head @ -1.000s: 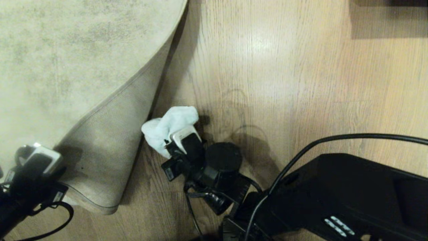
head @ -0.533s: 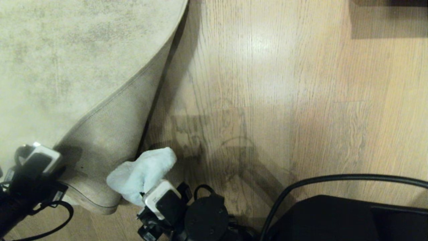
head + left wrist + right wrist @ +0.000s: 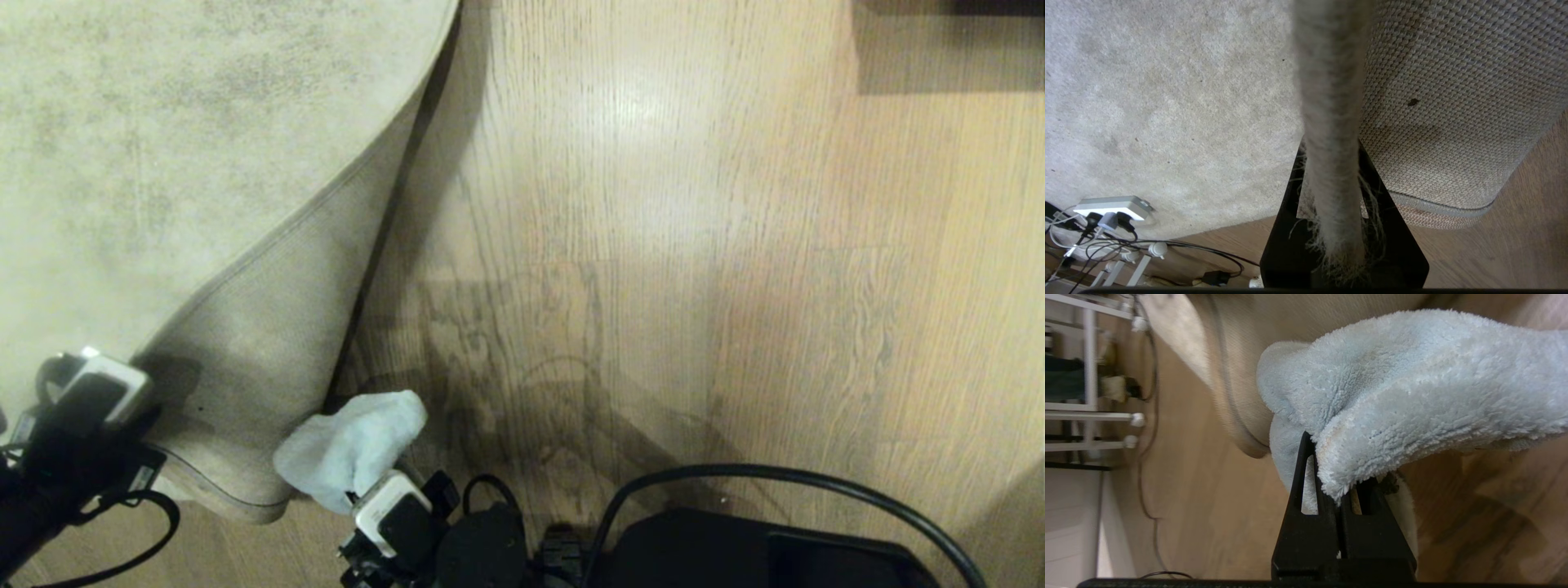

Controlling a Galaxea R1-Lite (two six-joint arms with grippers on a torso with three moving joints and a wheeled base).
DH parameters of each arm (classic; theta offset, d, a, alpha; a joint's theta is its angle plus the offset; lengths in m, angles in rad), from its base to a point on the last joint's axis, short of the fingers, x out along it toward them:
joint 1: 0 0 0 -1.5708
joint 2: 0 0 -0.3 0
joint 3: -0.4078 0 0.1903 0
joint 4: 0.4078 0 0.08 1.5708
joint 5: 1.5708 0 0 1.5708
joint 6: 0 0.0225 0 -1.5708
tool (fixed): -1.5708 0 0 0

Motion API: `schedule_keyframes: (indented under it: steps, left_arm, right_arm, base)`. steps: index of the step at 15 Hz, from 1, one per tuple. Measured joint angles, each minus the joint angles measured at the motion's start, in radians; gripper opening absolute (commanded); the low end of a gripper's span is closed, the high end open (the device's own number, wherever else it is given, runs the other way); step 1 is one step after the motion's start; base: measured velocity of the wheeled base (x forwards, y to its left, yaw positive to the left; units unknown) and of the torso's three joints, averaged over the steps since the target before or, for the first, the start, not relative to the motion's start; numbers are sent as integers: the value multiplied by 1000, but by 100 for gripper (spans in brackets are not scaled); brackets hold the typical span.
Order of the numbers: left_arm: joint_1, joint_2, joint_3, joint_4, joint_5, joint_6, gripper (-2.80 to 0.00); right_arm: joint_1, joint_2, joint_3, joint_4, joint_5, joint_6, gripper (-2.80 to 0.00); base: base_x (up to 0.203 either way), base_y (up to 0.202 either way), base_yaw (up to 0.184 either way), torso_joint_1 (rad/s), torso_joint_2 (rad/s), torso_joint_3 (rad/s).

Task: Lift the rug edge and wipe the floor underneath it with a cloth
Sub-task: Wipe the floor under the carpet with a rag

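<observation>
Left gripper (image 3: 1331, 228) pinches mottled beige rug edge (image 3: 1331, 122) — stiff, heavy; right gripper (image 3: 1341, 490) clamps fluffy pale-blue microfibre cloth (image 3: 351, 449) — soft, light.

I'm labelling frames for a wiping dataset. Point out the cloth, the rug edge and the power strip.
cloth (image 3: 351, 449), head view, fluffy middle.
rug edge (image 3: 1331, 122), left wrist view, pinched border.
power strip (image 3: 1112, 206), left wrist view, white top face.
</observation>
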Motion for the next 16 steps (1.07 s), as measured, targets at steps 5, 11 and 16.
schedule_keyframes:
  steps: [5,11,16]
  left_arm:
    - [0,-1,9,-1,0,1,-280]
    - [0,0,10,0,0,1,-280]
    - [0,0,14,0,0,0,-280]
  right_arm:
    - [-82,61,-63,14,0,1,-280]
    - [-174,84,-207,112,0,1,-280]
    - [-210,88,-280,156,0,1,-280]
  base:
    - [0,0,0,0,0,0]
    - [0,0,0,0,0,0]
    - [0,0,0,0,0,0]
